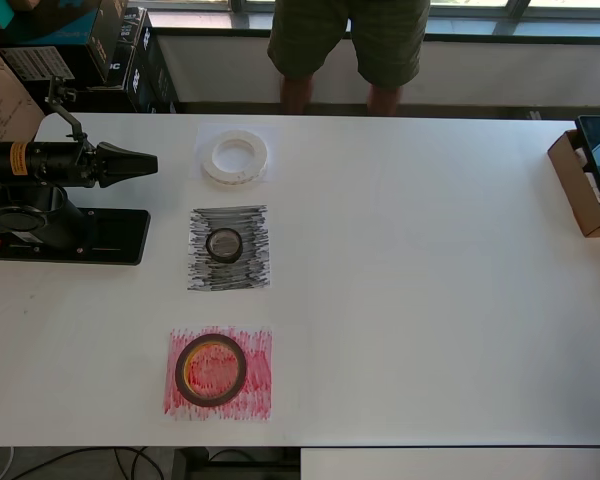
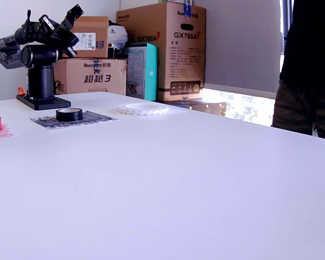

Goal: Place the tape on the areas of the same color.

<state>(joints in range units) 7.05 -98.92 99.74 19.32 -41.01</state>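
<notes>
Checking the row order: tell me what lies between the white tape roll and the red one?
In the overhead view, the black tape roll on its black patch lies between the white roll and red roll.

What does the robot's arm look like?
The black Piper arm is built of round tube-like segments on a flat black rectangular base plate. An orange-yellow label rings one segment. Its black end effector tapers to a point, with a bent black bracket above.

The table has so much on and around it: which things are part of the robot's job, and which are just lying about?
Job:
small black tape roll on black scribbled patch
wide white tape roll on faint white sheet
large dark-red tape roll on red scribbled patch

Lying about:
brown cardboard boxes
teal box
open cardboard box at the overhead view's right
</notes>
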